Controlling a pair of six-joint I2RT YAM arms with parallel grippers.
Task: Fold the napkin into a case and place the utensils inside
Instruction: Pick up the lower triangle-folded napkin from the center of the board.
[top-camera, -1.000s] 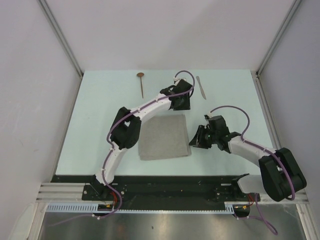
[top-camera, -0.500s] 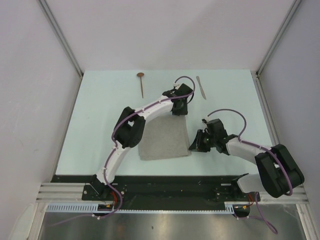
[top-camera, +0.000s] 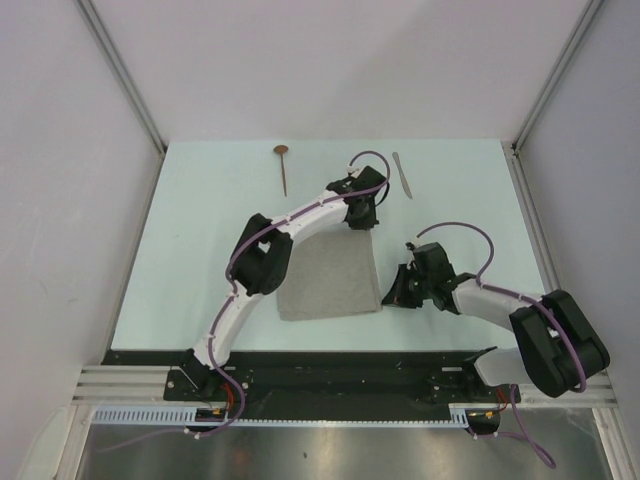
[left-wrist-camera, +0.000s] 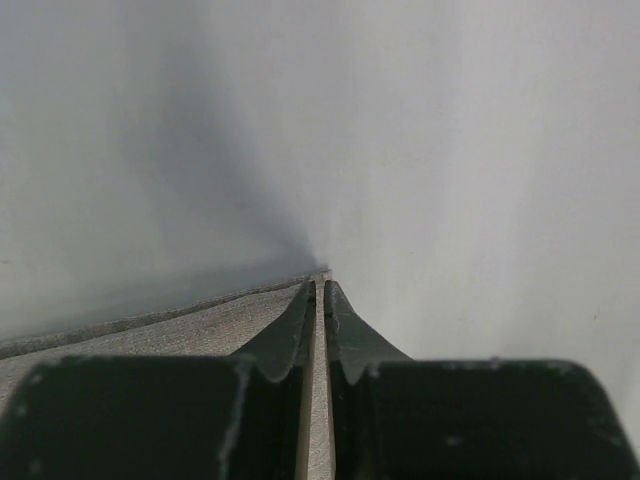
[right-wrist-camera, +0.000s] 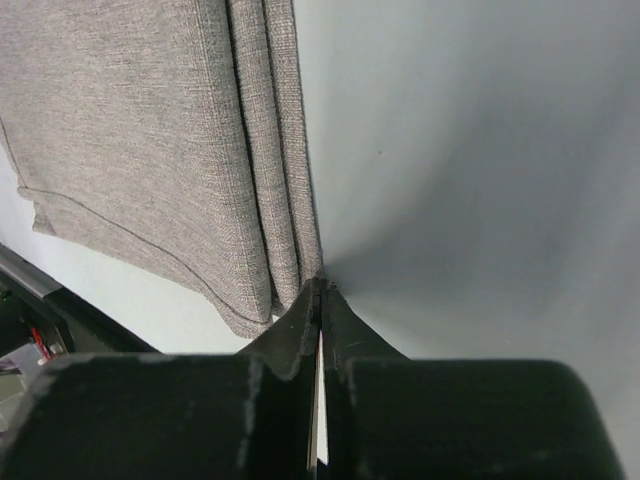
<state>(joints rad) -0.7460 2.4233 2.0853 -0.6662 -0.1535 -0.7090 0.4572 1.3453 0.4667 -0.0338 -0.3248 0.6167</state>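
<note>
Nearest, the right fingers (right-wrist-camera: 311, 306), pinched shut on the near-right corner of the folded napkin (top-camera: 325, 280), have drawn nearer while the left fingers (left-wrist-camera: 304, 316), clamped on its far-right corner, have come down, holding that edge on the worktop (top-camera: 200, 230) for folding, with spoon (top-camera: 284, 165) and knife (top-camera: 402, 175) untouched beyond.

A pale mint-green table (top-camera: 200, 240) fills the middle of the top view under soft, even light. Plain white walls (top-camera: 330, 60) enclose it on three sides, met by slanting aluminium posts (top-camera: 121, 75) at upper left and upper right. A black rail (top-camera: 330, 365) borders its lower edge, with brushed metal (top-camera: 330, 455) along the bottom of the frame.
</note>
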